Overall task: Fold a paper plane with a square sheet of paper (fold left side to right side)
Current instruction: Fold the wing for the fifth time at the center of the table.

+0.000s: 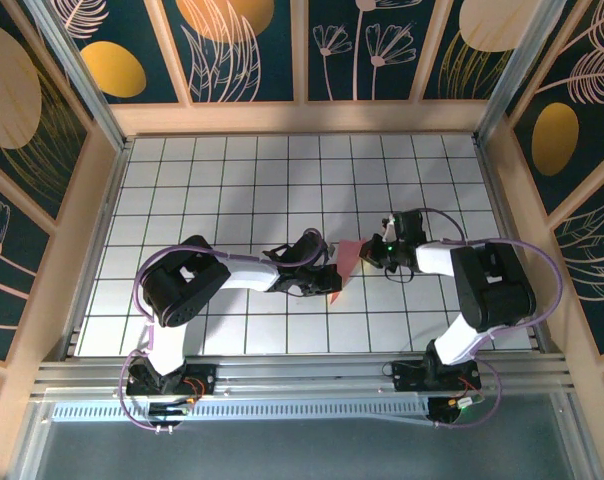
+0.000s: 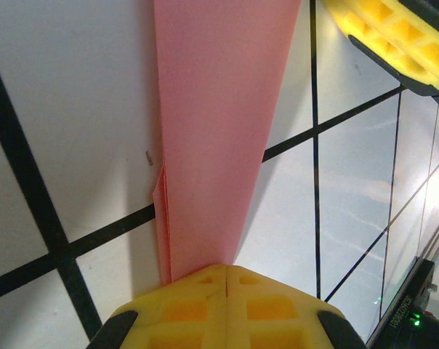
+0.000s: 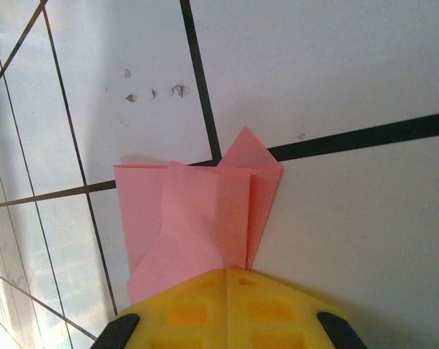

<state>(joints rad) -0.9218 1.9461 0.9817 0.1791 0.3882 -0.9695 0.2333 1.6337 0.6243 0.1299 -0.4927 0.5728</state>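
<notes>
Left hand (image 2: 225, 270) fingers together, tip at narrow end of paper plane (image 2: 219, 131); right hand (image 3: 227, 273) likewise together at its wide layered end. Plane flat on bench (image 1: 182, 180) (between both hands). Judged: long dart folds done, wings likely left.

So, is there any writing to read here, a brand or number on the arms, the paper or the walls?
White lettering on the black housing beside the green light, left wrist view: too small and blurred to read.
On the pink paper: no text.
Nothing else legible on the arms or the walls.
</notes>
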